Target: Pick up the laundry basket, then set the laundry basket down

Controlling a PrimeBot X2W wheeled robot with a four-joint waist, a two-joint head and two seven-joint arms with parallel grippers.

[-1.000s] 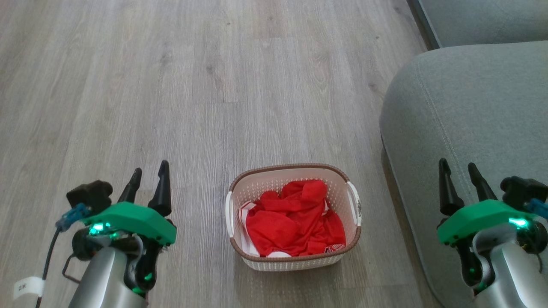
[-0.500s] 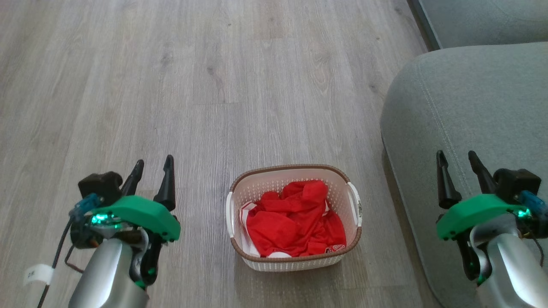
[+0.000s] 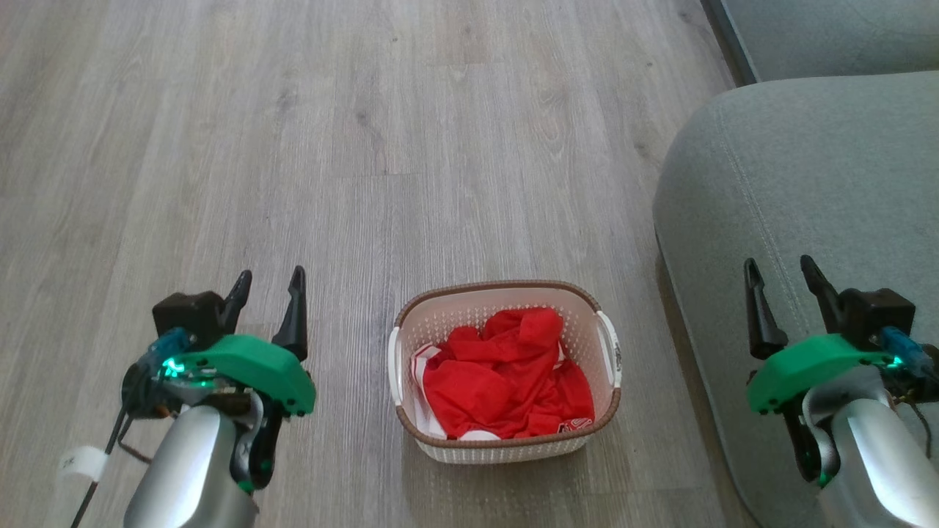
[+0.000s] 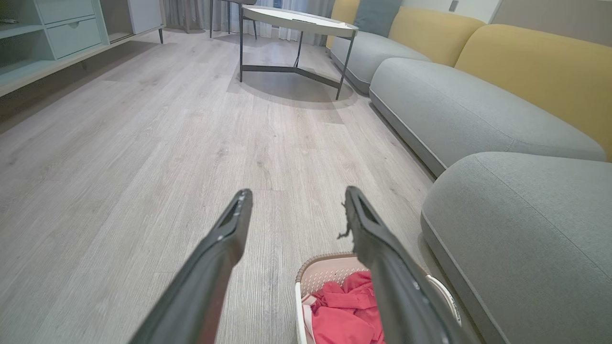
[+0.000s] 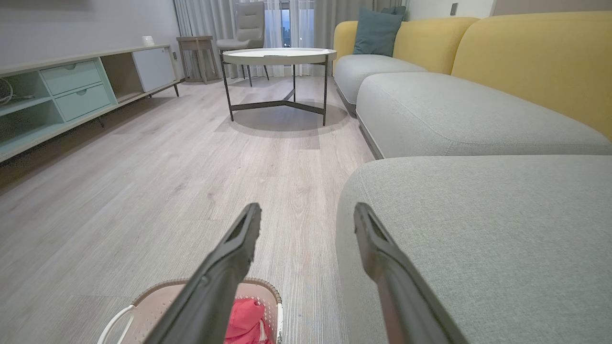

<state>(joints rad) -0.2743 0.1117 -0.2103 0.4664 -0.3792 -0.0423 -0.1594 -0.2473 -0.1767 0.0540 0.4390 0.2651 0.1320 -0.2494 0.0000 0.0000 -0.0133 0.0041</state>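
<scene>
The laundry basket (image 3: 506,450) stood upright on the grey wood-plank floor (image 3: 293,147), straight ahead of the robot and between its two arms, touched by neither. It was cream-white and perforated, with a brown woven-look rim (image 3: 493,284), and a crumpled red garment (image 3: 506,385) with white trim lay inside. Its right handle (image 3: 611,350) faced the grey sofa seat (image 3: 807,183), which lay near the basket with a strip of floor between them; its left handle (image 3: 392,367) faced open floor

The left pincer (image 3: 270,276) hovered above bare floor to the left of the basket, its two dark fingers apart with nothing between them. The right pincer (image 3: 777,261) hung by the edge of the sofa seat, its fingers likewise apart and empty

In the left wrist view the left pincer (image 4: 297,192) pointed out along the floor, and the basket (image 4: 315,262) sat low, partly hidden behind one finger. In the right wrist view the right pincer (image 5: 307,207) straddled the line where sofa met floor, with the basket (image 5: 158,306) at the bottom edge. Farther off stood a round coffee table (image 5: 279,56) on thin dark legs, and yellow backrests (image 5: 526,62) rose behind the grey seats
</scene>
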